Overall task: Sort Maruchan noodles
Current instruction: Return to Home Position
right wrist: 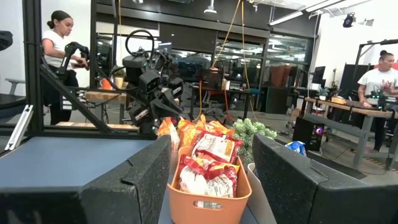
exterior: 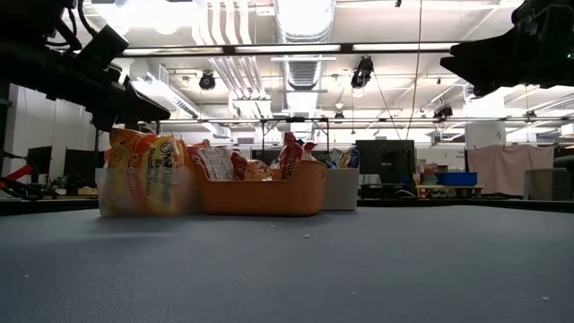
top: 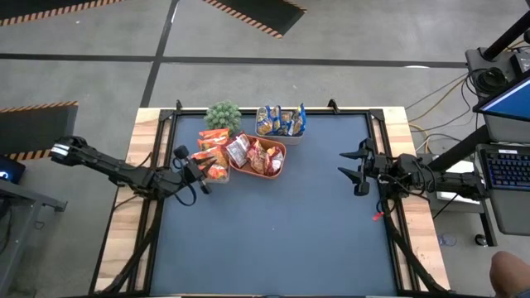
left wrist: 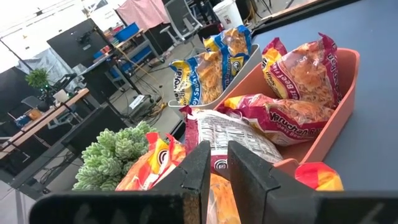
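The left gripper (top: pixel 201 171) hangs left of centre in the high view, just beside the clear tub (exterior: pixel 134 197). Its fingers (left wrist: pixel 198 177) stand only a narrow slit apart and grip nothing. The right gripper (top: pixel 354 170) waits at the right of the table (top: pixel 273 240), its jaws half open and empty. All the Maruchan noodles sit in three containers in the upper middle of the high view. The orange packets (top: pixel 214 153) stand upright in the clear tub, and the red packets (left wrist: pixel 292 112) fill the orange tray (top: pixel 284 154). The blue-and-yellow packets (top: pixel 280 122) stand in the gray bin (exterior: pixel 339 190) behind the tray. In the left wrist view one red packet shows "Maruchan" in white script, and another carries what looks like "Beef" on a yellow patch. A third lies with its white printed back up, the print too small to read. A green plant (top: pixel 222 116) stands at the table's far edge, beside the tub.
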Motion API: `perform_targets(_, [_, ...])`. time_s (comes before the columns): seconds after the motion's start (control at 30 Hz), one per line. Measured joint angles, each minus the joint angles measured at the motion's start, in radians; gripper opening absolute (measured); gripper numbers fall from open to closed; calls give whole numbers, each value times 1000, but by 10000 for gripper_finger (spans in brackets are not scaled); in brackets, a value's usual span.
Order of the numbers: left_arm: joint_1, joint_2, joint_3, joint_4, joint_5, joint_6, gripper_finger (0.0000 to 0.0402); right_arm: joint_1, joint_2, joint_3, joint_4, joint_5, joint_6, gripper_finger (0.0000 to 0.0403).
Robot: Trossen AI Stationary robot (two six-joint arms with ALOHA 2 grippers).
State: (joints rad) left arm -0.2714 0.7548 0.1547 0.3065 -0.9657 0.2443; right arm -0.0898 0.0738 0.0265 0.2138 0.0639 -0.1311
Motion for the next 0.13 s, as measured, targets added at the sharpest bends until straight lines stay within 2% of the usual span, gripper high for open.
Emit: perform_targets(0.13, [0, 6, 0, 1, 0, 0, 39, 0, 0, 0, 0, 0, 0, 215])
